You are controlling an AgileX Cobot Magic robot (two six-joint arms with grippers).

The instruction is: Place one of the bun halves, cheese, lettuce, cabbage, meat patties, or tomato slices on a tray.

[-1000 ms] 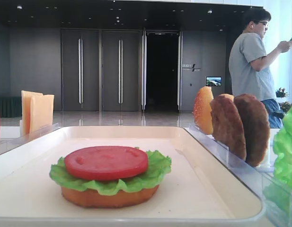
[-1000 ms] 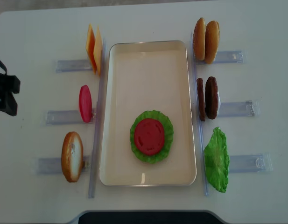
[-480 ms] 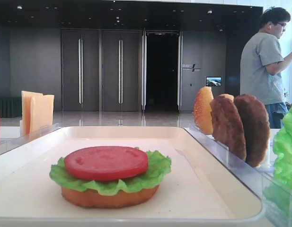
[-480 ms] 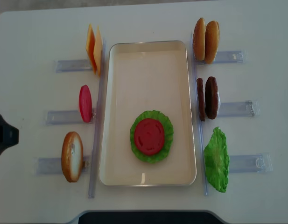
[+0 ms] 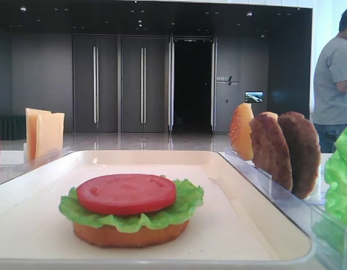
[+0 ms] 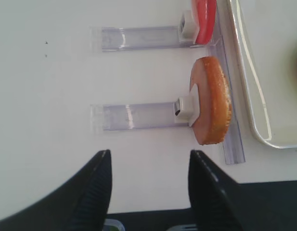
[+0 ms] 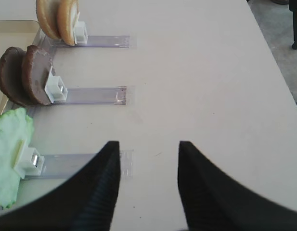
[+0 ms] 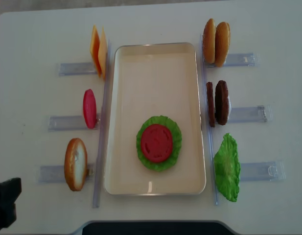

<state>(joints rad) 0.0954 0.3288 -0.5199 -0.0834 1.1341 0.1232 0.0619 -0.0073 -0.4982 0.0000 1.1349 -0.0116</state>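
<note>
While the open left tool [image 6: 146, 185] hovers, the bun half [image 6: 213, 100] stands just beyond.

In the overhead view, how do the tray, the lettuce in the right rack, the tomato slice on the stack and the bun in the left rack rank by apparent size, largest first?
1. Tray, by far.
2. Lettuce.
3. Tomato slice and bun: unsure. The slice lies flat; the bun stands nearly on edge, so its face is foreshortened.

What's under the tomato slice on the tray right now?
The tomato slice lies on a lettuce leaf, which sits on a flat bun half on the tray. Whether anything lies hidden between those layers cannot be seen.
</note>
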